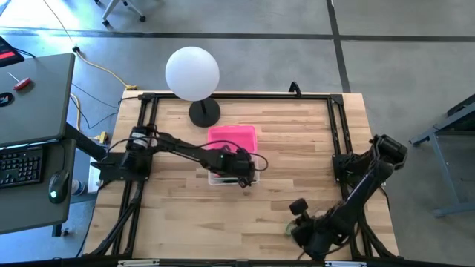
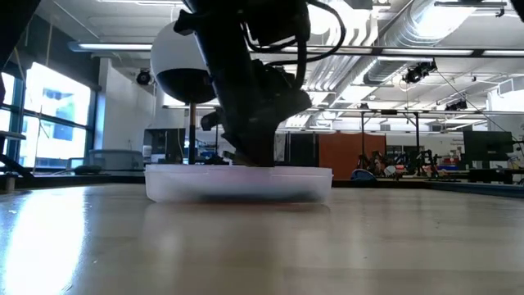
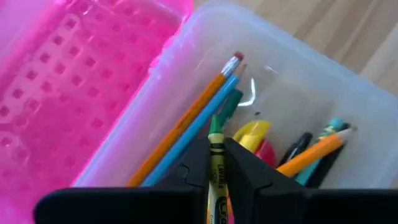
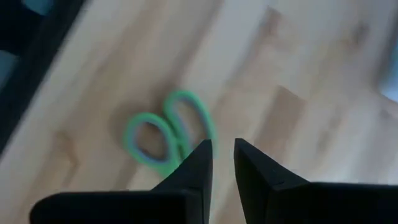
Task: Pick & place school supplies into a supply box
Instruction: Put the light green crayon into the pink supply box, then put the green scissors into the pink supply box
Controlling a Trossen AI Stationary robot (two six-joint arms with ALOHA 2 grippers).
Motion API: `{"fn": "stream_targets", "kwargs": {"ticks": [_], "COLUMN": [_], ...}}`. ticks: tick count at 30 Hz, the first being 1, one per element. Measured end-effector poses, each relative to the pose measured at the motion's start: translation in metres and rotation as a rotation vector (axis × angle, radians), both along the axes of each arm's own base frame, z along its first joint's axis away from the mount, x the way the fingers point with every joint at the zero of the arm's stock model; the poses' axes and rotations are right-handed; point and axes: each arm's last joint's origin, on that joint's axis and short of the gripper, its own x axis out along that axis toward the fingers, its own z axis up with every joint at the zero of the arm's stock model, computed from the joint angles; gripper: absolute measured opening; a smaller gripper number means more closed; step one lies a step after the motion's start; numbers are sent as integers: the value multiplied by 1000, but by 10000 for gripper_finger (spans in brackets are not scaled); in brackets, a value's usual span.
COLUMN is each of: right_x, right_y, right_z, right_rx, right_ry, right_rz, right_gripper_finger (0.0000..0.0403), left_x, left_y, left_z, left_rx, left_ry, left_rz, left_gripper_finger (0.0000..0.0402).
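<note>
The clear supply box [image 1: 219, 178] sits mid-table with its pink lid [image 1: 231, 136] folded open toward the far edge. My left gripper [image 1: 241, 174] reaches down into it, shut on a green crayon [image 3: 216, 163]. In the box [image 3: 298, 68] lie an orange pencil [image 3: 186, 121], a blue pencil, another orange pencil [image 3: 311, 152], a dark pen and yellow and pink pieces. The green-handled scissors [image 4: 165, 134] lie flat on the wood near the table's near edge. My right gripper [image 4: 222, 155] hovers just beside their handles, narrowly open, with nothing between its fingers; the blades are hidden under one finger. My left gripper pinches the green crayon between its two fingers, on the labelled shaft [image 3: 216, 186]. The fingers come from above, pointing down into the box, and lie along the crayon. The crayon's tip [image 3: 215, 134] points down among the pencils; whether it touches them I cannot tell.
A white globe lamp [image 1: 193, 73] on a black base [image 1: 204, 113] stands just beyond the lid at the far edge. A black frame [image 1: 334, 126] runs around the tabletop. A desk with a keyboard [image 1: 22, 167] stands off the left side. Bare wood lies between box and scissors.
</note>
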Motion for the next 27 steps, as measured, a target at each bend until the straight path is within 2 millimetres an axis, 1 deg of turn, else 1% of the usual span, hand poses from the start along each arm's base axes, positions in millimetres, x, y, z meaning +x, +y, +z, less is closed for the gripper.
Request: {"fn": "stream_targets", "kwargs": {"ticks": [3,7,10,13,15,17,19,24,27], "right_x": [-6,-7,-3,1,4,6,10,19,20], "right_y": [3,-1,-8,-14,-16,-19,-22,-33,-40], "right_z": [-19,-39,-48,-53,-54,-54,-54,-55,-61], "right_rx": [58,87,101,136,171,179,170,136,157], "right_ry": [-2,-35,-46,-7,19,32,29,15,34], "right_rz": [61,91,80,69,76,82,78,53,45], "right_gripper_finger": [44,50,55,59,59,57,56,55,55], "left_x": [1,1,1,1,0,4,4,13,15], "left_y": [1,-1,-1,-1,-1,-1,-1,-2,-2], "left_z": [2,1,2,2,8,20,33,75,99], "left_rx": [-3,-1,-2,-3,-1,2,17,63,79], "left_ry": [2,20,22,19,20,-13,5,-19,-31], "left_rz": [-37,-92,-93,-91,-91,-92,-110,-159,-176], "left_gripper_finger": [92,112,125,132,133,133,133,133,133]}}
